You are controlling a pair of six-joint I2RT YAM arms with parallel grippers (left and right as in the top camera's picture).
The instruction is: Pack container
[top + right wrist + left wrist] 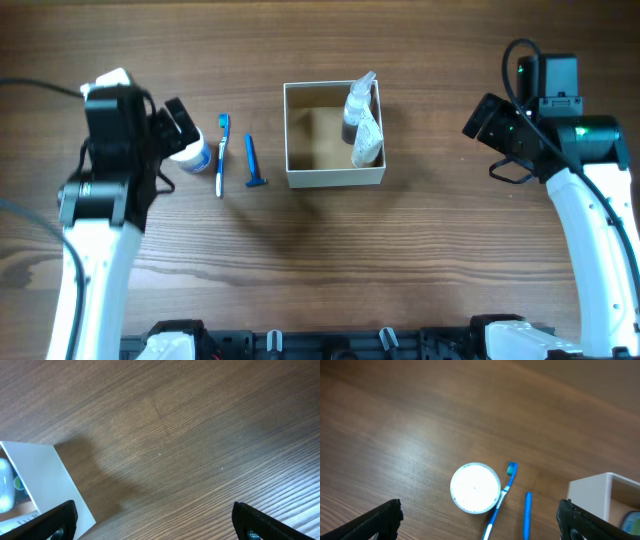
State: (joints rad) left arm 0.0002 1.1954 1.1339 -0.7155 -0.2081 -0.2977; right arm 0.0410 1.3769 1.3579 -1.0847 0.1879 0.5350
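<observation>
My left jaws: wide open, empty; small round white-lidded jar (475, 487) centred just ahead. Rightward lie a blue toothbrush (501, 497) and blue razor (527, 515), long axes fore-aft, then the square cream cardboard container (335, 177), mid counter (430, 270), mouth up, no long axis. Beyond it my right jaws: spread, empty.

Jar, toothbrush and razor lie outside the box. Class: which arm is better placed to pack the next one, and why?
Left. The left gripper hovers open over the jar, with the toothbrush and razor beside it, all left of the box. The right gripper is on the box's far side, nothing loose nearby.
</observation>
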